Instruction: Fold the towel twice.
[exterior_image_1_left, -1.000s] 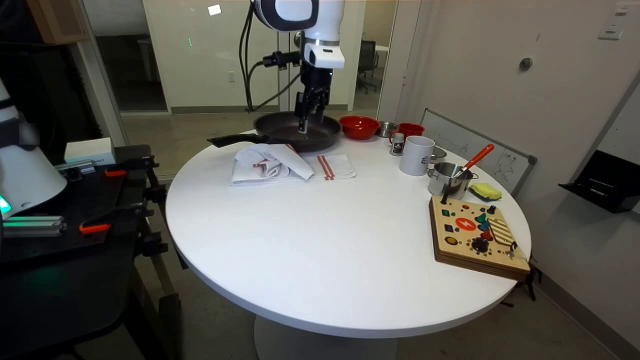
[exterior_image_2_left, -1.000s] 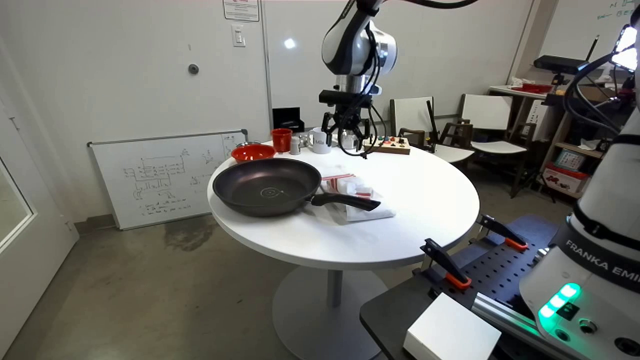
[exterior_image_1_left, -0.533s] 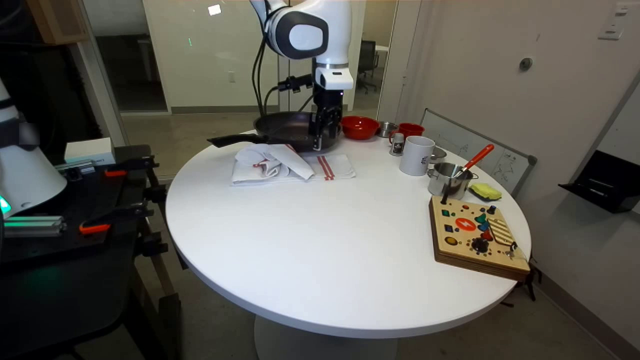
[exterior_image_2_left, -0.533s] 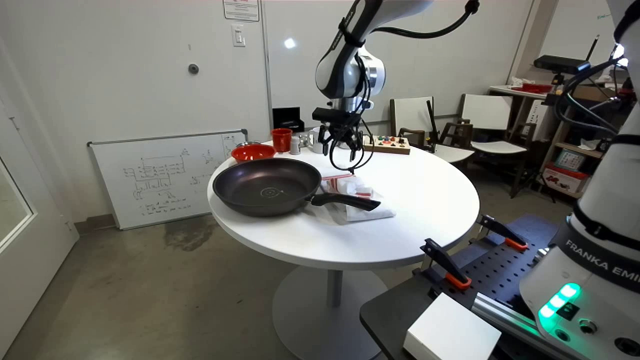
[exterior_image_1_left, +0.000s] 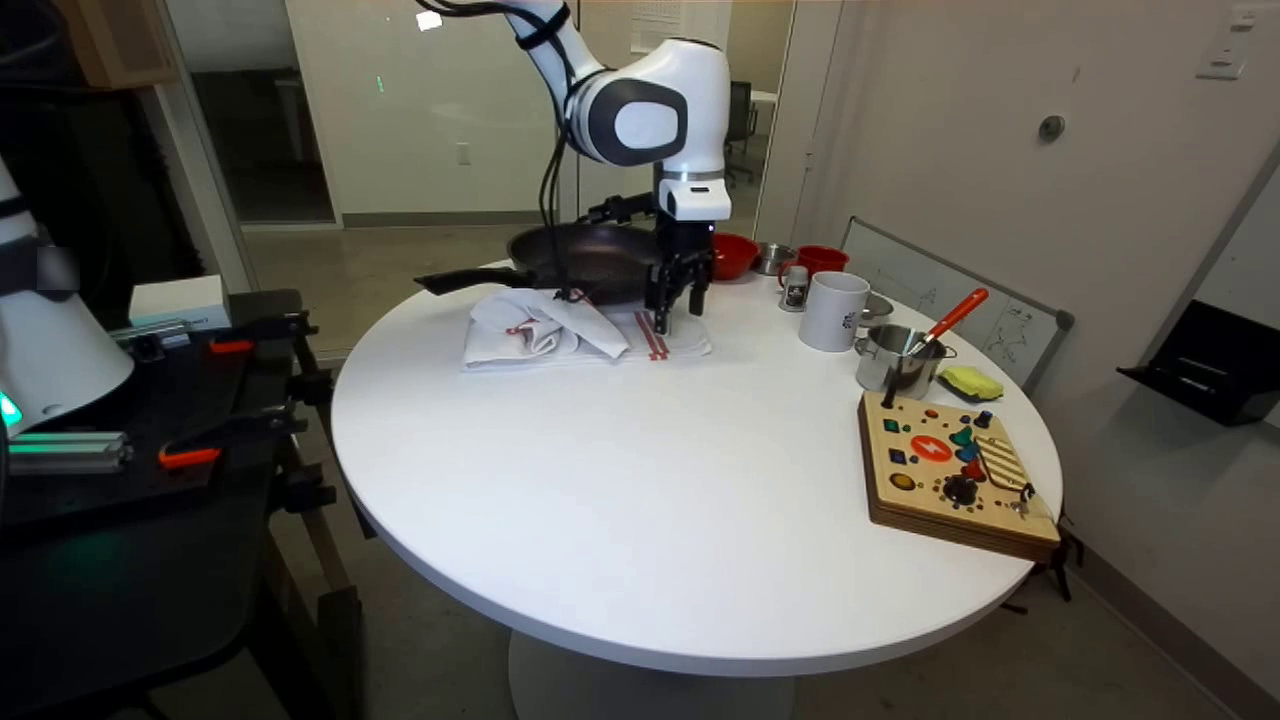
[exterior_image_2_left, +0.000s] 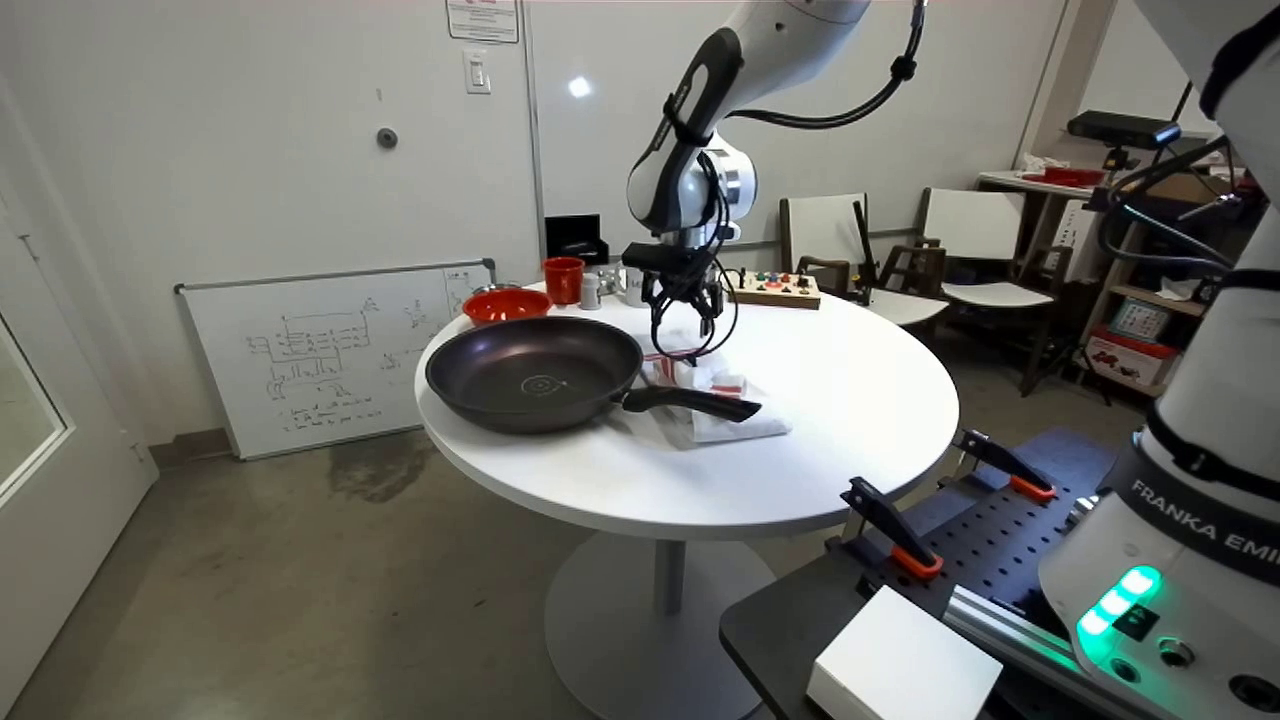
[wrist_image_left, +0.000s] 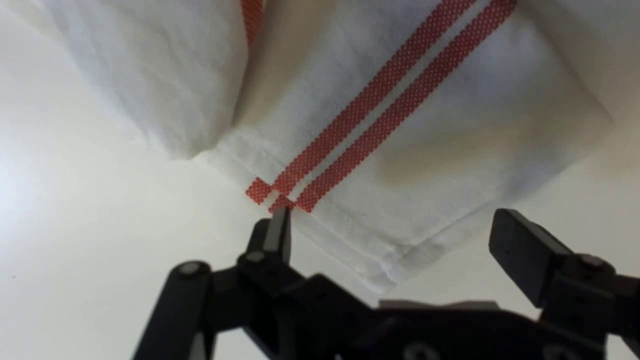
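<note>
The white towel (exterior_image_1_left: 545, 325) lies on the table beside the frying pan, showing in both exterior views. One end is bunched and folded over itself; its other end, with two red stripes, lies flat. My gripper (exterior_image_1_left: 679, 315) is low over that flat striped end. In the wrist view the jaws of the gripper (wrist_image_left: 392, 221) stand wide apart. A hemmed corner of the towel (wrist_image_left: 400, 200) appears between them, and no cloth is gripped. Whether a fingertip touches the cloth I cannot tell. Cables partly cover the gripper (exterior_image_2_left: 688, 315) in an exterior view.
The dark frying pan (exterior_image_2_left: 535, 375) sits right behind the towel, its handle (exterior_image_2_left: 690, 402) reaching beside the cloth. A red bowl (exterior_image_2_left: 505, 304), white mug (exterior_image_1_left: 833, 312), steel pot (exterior_image_1_left: 885, 365) and wooden control board (exterior_image_1_left: 915, 510) stand along the round table (exterior_image_1_left: 650, 500).
The arm has come down from above the pan and shifted toward the towel's striped end. Its jaws have stayed open, and the towel lies as before.
</note>
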